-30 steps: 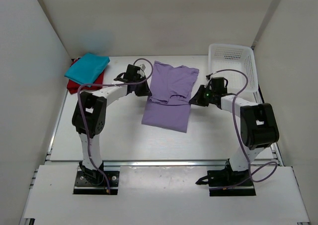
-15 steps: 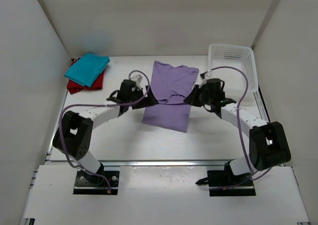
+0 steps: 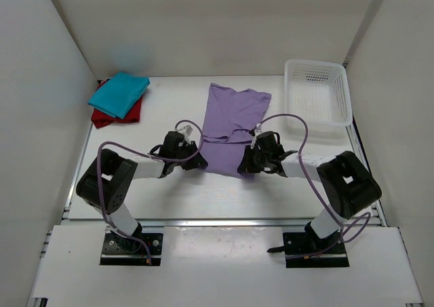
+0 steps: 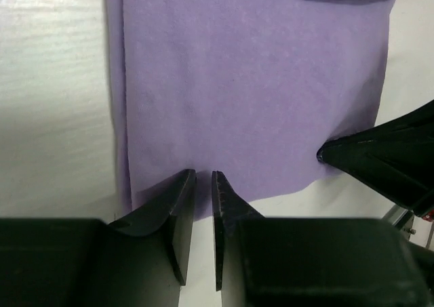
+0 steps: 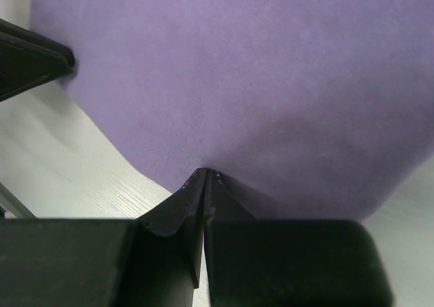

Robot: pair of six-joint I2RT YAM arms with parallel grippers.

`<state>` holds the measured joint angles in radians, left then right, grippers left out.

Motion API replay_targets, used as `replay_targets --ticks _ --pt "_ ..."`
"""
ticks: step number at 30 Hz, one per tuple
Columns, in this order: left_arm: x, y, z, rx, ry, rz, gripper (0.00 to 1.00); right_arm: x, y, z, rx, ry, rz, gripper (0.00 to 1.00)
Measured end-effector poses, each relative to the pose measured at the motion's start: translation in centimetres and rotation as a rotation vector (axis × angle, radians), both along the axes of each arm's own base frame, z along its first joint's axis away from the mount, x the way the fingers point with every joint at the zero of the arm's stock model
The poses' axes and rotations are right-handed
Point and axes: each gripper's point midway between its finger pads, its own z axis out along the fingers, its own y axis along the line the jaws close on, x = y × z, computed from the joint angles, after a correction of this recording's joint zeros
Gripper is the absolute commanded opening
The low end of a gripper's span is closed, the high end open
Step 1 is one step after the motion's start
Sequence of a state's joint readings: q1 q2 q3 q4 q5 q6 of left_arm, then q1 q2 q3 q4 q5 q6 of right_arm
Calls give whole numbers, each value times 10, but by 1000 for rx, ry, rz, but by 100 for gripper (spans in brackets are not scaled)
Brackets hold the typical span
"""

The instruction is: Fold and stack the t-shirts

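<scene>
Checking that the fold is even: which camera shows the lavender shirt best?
Top external. It alone shows the whole lavender shirt, from its far edge to its near hem, so both side edges can be compared. The left wrist and right wrist views each show only a close patch of cloth at the near hem.

The lavender t-shirt (image 3: 234, 120) lies partly folded mid-table; the folded teal t-shirt (image 3: 120, 93) rests atop the red t-shirt (image 3: 102, 117), far left.

The lavender shirt (image 4: 251, 83) is soft, matt cloth with a fine nap; the teal shirt (image 3: 121, 93) and red shirt (image 3: 102, 119) look alike. The table (image 4: 47, 83) is white, faintly wood-grained and slightly glossy. The basket (image 3: 317, 73) is white plastic mesh. On the left gripper (image 4: 203, 173), the fingers (image 4: 173, 212) are smooth black plastic.
</scene>
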<state>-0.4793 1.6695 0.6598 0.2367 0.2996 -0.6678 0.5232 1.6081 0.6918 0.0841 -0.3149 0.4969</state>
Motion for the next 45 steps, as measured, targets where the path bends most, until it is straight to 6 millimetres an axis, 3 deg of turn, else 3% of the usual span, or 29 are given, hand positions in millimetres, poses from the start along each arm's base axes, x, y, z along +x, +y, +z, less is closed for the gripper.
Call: replay_targets --ticks 4,11,15,18,23,28,32,38,42,45 --pt "-22 7 -1 -8 -23 6 23 -11 -1 -1 22 -44 12 0" --pt "-97 16 0 -27 -52 -52 34 -63 -6 0 27 -44 87 1" --pt "-101 35 11 -23 -75 -3 40 -71 -9 11 6 -32 103 1" --pt "-92 39 33 -24 -126 20 43 -56 3 33 16 -79 111 0" --pt "-89 15 61 -52 -191 -40 48 -19 44 52 26 -138 145 0" --pt "-90 12 36 -18 -128 -48 51 2 66 27 -18 -113 168 0" --pt "-90 14 18 12 -83 -43 51 7 69 6 -55 -79 171 0" --pt "-90 21 5 13 -68 -24 48 25 71 8 -48 -108 149 0" --pt "-89 26 5 1 -75 -10 49 64 70 13 -39 -138 90 0" --pt "-88 33 7 0 -79 9 52 112 74 23 -18 -182 35 0"
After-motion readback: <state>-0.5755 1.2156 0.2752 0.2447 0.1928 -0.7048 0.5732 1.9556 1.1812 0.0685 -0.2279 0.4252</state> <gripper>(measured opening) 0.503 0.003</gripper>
